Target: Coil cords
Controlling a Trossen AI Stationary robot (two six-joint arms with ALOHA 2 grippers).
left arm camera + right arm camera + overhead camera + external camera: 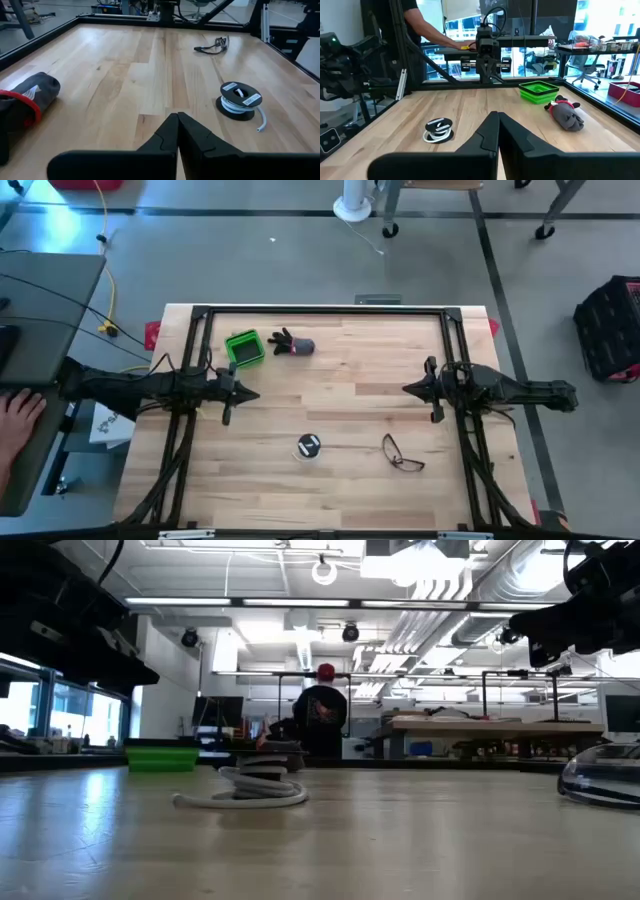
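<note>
The left gripper [226, 417] is hovering over the left part of the tabletop [340, 360] with its fingers [167, 132] pressed together, clenched on nothing. The right gripper [437, 416] is hanging over the right part, likewise closed and empty, its fingers [490, 131] meeting at the tips in its own wrist view. Both are sitting well apart from the cord.

Between the two grippers, toward the near edge of the tabletop, the small black reel [308, 447] is lying flat with its white mark facing up. The white cord [235, 105] is sitting wound in loops around and under the reel, and a short loose tail [261, 120] is trailing out onto the wood beside it. In the low view the coil [255, 785] is resting on the wood with one loop spreading out at its base.

To the right of the reel, a pair of eyeglasses [402, 453] is lying on the tabletop, near the right gripper. Farther back on the left, a green box [244, 348] is sitting beside a dark plush toy [292, 344], the two just beside each other.

A person's hand [18, 420] is resting on a surface off the left edge of the tabletop.
</note>
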